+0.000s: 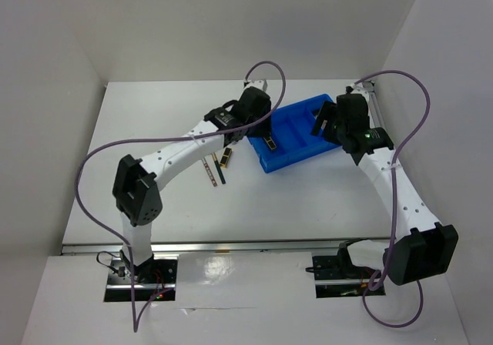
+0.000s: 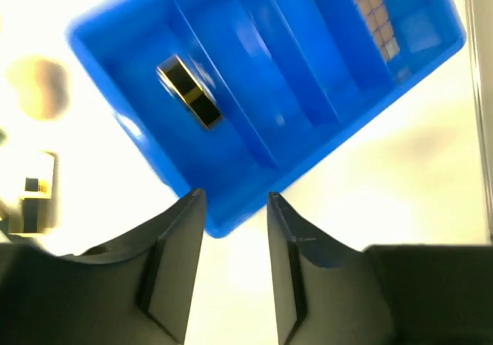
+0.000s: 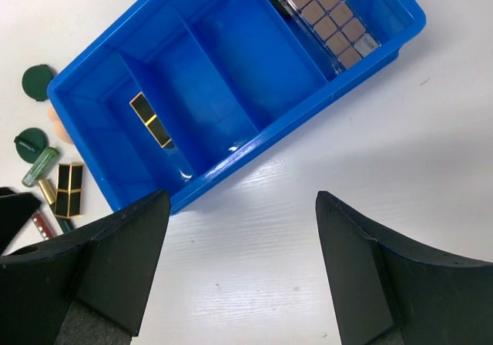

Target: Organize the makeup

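Note:
A black-gold lipstick tube [image 3: 152, 120] lies in the left compartment of the blue tray [image 3: 293, 123]; it also shows in the left wrist view [image 2: 190, 92] and the top view [image 1: 271, 141]. A greyish-pink palette [image 3: 323, 18] lies in the tray's right compartment. On the table left of the tray lie two dark green compacts [image 3: 37, 81], a peach sponge [image 3: 55, 122], more lipstick tubes [image 3: 69, 189] and thin pencils [image 1: 212, 172]. My left gripper [image 2: 233, 202] hangs over the tray's near left corner, open and empty. My right gripper [image 3: 243, 199] is wide open and empty over bare table beside the tray's near edge.
White walls close in the table at the back and on both sides. The tray [image 1: 308, 125] sits slanted at the back right, between the two wrists. A thin green tube [image 3: 40, 166] lies among the loose makeup.

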